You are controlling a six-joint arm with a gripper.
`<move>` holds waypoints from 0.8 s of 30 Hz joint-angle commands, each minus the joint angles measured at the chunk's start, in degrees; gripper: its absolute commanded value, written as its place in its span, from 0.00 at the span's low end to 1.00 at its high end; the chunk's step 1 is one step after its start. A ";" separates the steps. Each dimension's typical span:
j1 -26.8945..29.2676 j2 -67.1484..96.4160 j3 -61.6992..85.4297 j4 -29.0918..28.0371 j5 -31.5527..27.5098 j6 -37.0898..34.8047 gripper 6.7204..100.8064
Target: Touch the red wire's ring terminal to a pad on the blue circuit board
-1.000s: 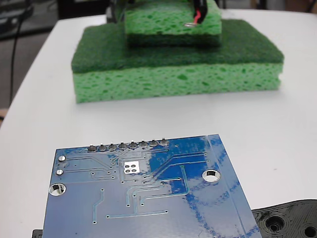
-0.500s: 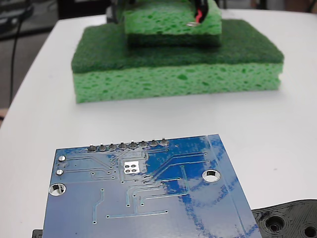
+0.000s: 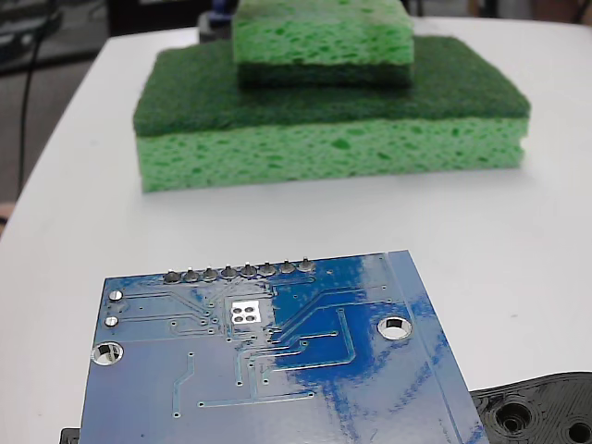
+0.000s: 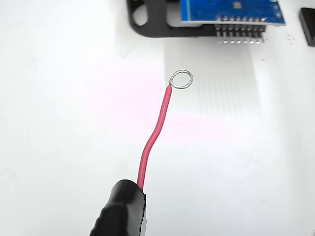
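Note:
The blue circuit board (image 3: 268,370) lies at the bottom of the fixed view, and its silvery square pad (image 3: 247,313) sits below the row of grey solder bumps. In the wrist view the red wire (image 4: 155,132) rises from a black sleeve (image 4: 122,211) and ends in the ring terminal (image 4: 181,78). The ring hangs over white table, apart from the blue circuit board (image 4: 231,11) at the top edge and short of its pin row (image 4: 239,35). Neither wire nor ring shows in the fixed view. No gripper fingers show in either view.
Two stacked green sponges (image 3: 328,102) stand at the back of the table in the fixed view. A black plastic piece with holes (image 3: 541,412) lies beside the board's right corner. A black frame (image 4: 152,22) shows under the board in the wrist view.
The red wire and ring that showed over the top sponge in the fixed view have left that view. The sheen on the board has shifted.

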 commanded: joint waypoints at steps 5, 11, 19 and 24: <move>4.92 -16.26 -11.51 -1.14 -5.10 -3.87 0.99; 10.37 -28.74 -21.36 -0.88 -11.78 -8.09 0.99; 16.61 -39.99 -30.23 -1.32 -20.39 -12.57 0.99; 16.87 -51.68 -38.41 -0.35 -22.59 -14.50 0.99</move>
